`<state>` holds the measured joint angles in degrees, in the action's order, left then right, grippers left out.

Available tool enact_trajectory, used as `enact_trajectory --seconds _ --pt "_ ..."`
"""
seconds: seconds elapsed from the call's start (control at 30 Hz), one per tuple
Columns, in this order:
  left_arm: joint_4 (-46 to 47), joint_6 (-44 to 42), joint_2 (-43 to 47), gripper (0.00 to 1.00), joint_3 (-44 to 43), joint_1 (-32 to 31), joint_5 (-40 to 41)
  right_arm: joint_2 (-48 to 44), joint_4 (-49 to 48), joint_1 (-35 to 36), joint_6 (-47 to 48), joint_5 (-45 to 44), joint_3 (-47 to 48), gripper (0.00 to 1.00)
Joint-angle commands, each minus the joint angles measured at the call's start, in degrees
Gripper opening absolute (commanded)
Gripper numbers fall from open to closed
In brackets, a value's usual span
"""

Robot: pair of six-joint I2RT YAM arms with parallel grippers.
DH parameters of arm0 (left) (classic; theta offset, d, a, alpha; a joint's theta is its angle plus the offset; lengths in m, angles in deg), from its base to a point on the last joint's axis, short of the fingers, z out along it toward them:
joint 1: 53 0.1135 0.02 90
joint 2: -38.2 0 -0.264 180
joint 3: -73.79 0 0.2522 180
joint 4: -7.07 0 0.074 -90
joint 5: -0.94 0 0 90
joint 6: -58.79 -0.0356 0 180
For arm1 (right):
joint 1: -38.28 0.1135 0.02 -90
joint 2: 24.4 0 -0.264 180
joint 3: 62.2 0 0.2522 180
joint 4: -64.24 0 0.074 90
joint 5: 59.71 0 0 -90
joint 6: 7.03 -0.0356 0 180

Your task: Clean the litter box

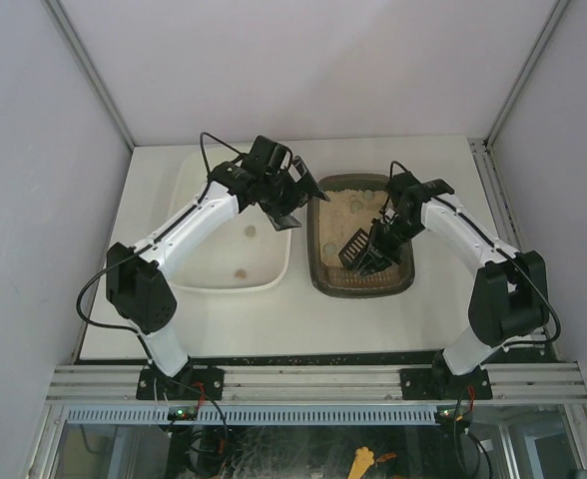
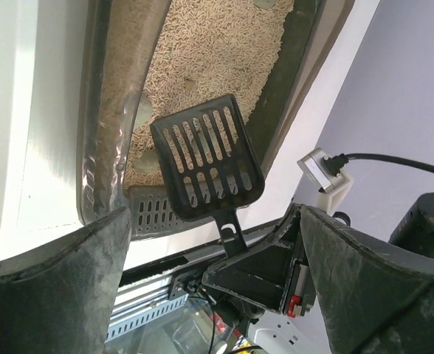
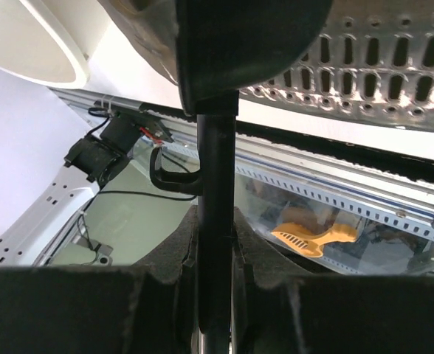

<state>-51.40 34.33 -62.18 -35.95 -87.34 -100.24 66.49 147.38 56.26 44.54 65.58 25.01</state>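
Right pincer (image 3: pixel 217 273) is clamped on the scoop (image 2: pixel 206 158) handle, blade out ahead of it over the litter box (image 1: pixel 318 267). Left pincer (image 1: pixel 292 200) is spread wide and empty, box just beside it. I'd dip low, slide under a clump (image 2: pixel 145 110), then lift slowly so litter sifts through.

The top view looks down from high behind the near edge and shows the whole table (image 1: pixel 274 319). The left wrist view looks closely down on the litter box (image 2: pixel 102 155) and the scoop (image 2: pixel 206 158). The right wrist view, very near the scoop handle, faces the table's near edge. All three views share the scoop.
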Motion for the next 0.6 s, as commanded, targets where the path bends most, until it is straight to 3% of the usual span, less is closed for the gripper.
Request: enact_trajectory --seconds 0.0,0.2,0.57 --pt "0.9 0.3 4.3 1.0 1.7 -0.2 0.7 2.9 -0.6 0.3 -1.6 6.3 1.8 0.0" --pt "2.5 0.3 5.8 1.0 5.2 1.0 -0.1 6.9 -2.0 1.1 -2.1 9.0 4.8 0.0" --pt "3.5 -0.5 7.0 1.0 7.3 2.9 -0.7 7.5 -15.5 0.1 -5.2 8.3 4.5 0.0"
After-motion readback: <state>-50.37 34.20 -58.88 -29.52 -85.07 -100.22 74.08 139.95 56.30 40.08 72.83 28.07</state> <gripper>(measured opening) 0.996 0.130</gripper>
